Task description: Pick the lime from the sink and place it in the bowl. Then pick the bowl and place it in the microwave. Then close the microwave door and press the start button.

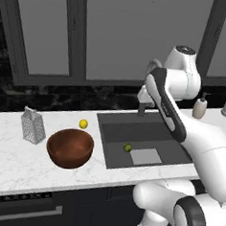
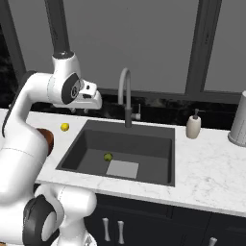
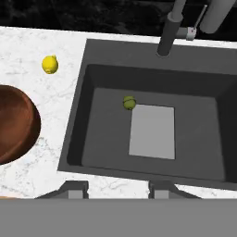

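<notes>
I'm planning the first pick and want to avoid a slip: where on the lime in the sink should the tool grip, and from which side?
Come straight down from above: the lime lies on the floor of the deep sink, beside the pale patch, so the walls probably block a side approach. Close the fingers across its widest middle, since it is small and round.

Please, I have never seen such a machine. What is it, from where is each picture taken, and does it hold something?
It is a white robot arm in a simulated kitchen. Two pictures come from cameras behind it, left and right; the third looks down from its hand. Its end effector hangs above the dark grey sink, jaws apart, holding nothing. A small yellow-green lime lies on the sink floor. On the white marble counter stand a reddish-brown wooden bowl, a brighter yellow lemon and a metal box grater.
</notes>
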